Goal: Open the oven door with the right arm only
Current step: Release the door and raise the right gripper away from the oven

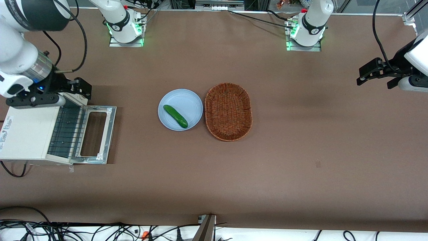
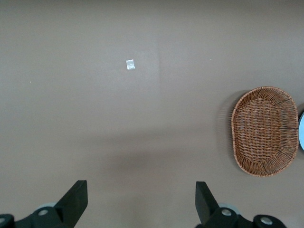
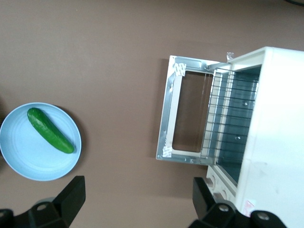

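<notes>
The table (image 1: 301,150) is a plain matte brown. The oven (image 1: 23,134) is cream-white, with a dark wire rack (image 1: 65,132) of thin parallel lines. The oven door (image 1: 97,134) has a shiny silver frame around clear glass. A pale blue plate (image 1: 187,103) carries a dark green cucumber (image 1: 175,116). The basket (image 1: 228,111) is woven reddish-brown wicker. The right arm (image 1: 16,50) is white with a silver ribbed wrist and a blue light; its gripper (image 3: 137,199), above the oven's knob end, is black.

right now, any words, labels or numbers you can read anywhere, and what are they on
None can be read.
Sticker on the toaster oven top: print too blurred.
Small label at the oven's corner: too small.
Round marks on the arm bases: unreadable.
The oven door lies open; the gripper hangs open above the oven.
</notes>
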### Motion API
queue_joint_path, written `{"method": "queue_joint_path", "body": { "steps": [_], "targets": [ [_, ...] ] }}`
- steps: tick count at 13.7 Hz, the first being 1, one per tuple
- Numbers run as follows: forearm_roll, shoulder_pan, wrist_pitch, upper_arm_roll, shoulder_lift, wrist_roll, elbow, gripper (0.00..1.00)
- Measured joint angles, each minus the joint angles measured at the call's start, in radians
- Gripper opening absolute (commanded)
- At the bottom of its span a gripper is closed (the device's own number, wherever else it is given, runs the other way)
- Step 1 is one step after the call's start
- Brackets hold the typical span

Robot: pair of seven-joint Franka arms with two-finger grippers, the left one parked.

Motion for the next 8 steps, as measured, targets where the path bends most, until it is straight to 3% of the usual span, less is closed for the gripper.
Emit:
{"method": "queue_joint_path", "body": {
  "steps": [8],
  "targets": [
    [0.023, -0.010, -0.004, 0.014, -0.010, -0.007, -0.005, 1.00]
  ]
}}
